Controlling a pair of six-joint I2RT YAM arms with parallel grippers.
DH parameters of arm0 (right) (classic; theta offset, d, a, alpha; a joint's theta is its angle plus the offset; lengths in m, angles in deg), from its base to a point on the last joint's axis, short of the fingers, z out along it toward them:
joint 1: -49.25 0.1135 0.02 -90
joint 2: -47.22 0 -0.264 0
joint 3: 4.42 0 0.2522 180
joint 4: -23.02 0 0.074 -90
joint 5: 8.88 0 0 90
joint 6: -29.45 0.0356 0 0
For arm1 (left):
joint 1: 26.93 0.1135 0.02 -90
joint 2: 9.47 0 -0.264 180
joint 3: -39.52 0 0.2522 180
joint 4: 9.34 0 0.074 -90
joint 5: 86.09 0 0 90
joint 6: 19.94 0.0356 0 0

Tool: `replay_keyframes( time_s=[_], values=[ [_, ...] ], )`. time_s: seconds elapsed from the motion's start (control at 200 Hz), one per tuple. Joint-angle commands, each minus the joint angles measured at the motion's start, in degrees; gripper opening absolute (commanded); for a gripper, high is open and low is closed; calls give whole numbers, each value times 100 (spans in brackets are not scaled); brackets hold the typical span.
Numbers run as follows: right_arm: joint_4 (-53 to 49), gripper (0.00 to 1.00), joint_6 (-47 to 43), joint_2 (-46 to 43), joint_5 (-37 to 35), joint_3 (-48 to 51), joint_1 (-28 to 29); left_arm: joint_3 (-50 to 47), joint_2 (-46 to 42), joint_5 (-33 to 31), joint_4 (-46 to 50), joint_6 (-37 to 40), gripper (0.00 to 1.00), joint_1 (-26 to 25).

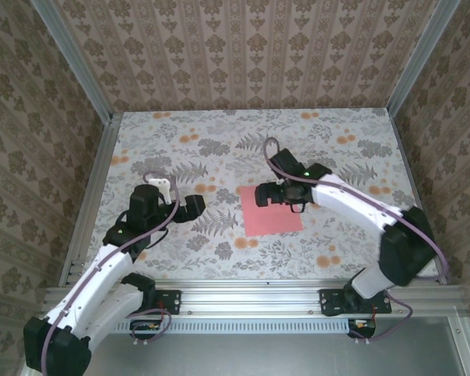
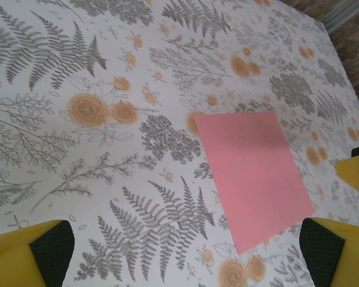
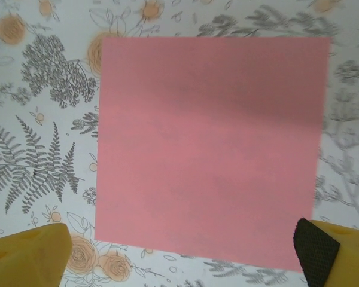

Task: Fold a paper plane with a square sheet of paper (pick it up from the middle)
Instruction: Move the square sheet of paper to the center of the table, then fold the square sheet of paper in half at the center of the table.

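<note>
Now | right gripper [image 1: 266,195] spread wide, near flat pink paper [image 1: 272,213] | we should slide over its middle, then pinch softly.

I count one square sheet of paper [image 1: 272,211] lying near the middle of the one desk [image 1: 219,149], and two grippers over that desk: the left gripper [image 1: 193,206] and the right gripper [image 1: 265,195].

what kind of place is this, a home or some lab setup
Most likely a staged robot test booth, not a home: a left arm and a right arm are bolted to an aluminium rail at the near edge, and wallpaper-patterned panels box in the floral tabletop.
</note>
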Motion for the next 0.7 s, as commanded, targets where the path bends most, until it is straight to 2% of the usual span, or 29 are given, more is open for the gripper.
replay_keyframes(
  time_s=[0.0, 0.14, 0.445, 0.695],
  values=[
    [-290, 94, -322, 775, 362, -438, 30, -38, 280, -339, -408, -61, 100, -41],
    [-629, 89, -546, 1361, -4, -835, 83, 23, 652, -278, -631, -119, 100, -75],
    [-1095, 92, -726, 2262, -507, -1488, 91, 295, 1327, -222, -717, -65, 100, -163],
    [-1146, 91, -534, 2654, -338, -1672, 57, 410, 1578, -269, -730, -74, 100, -178]
  ],
)
